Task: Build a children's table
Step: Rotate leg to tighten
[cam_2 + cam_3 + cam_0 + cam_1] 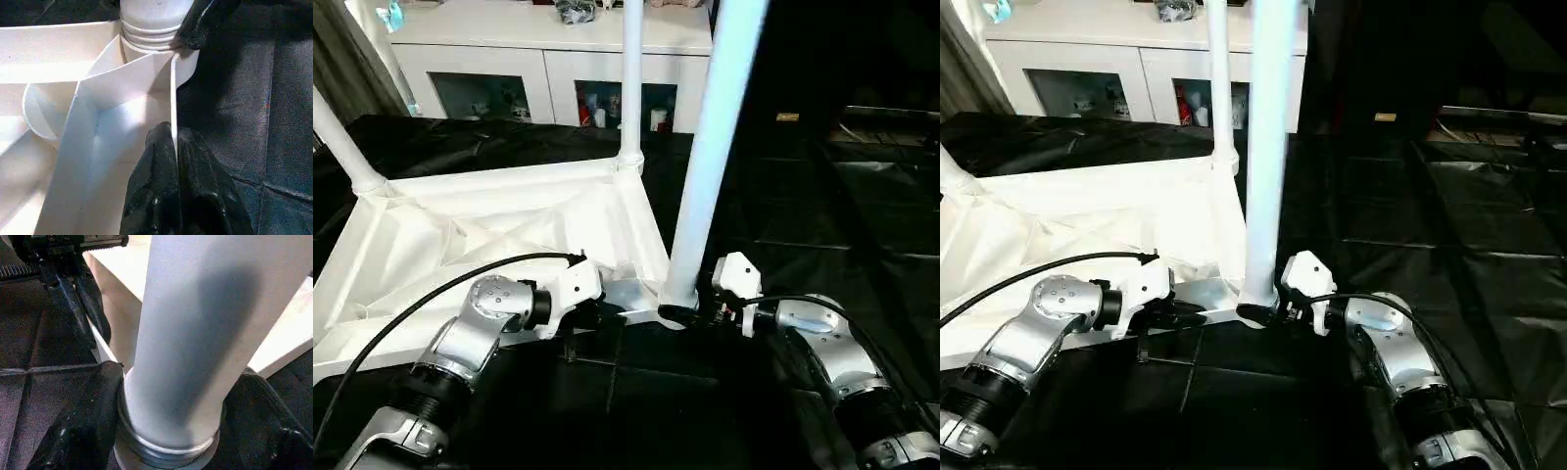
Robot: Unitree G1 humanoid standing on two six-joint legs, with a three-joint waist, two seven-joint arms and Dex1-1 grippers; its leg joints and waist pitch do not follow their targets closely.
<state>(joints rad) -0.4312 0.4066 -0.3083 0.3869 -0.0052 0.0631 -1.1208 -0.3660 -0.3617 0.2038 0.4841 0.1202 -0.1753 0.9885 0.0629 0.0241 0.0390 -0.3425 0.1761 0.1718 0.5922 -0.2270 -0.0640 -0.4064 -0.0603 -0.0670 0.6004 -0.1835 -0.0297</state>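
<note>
Left gripper (175,161): pinched shut on the tabletop (460,245) rim.
Right gripper (166,431): fingers straddle the near leg (710,166); clamping unclear.
Risk: leg tilts in its socket if twisted off-axis.

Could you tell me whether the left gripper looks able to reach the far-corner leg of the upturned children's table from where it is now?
Probably not as things stand. The left gripper is shut on the near rim of the tabletop, and the far-corner leg stands across the whole upturned top; it would have to let go first.
</note>
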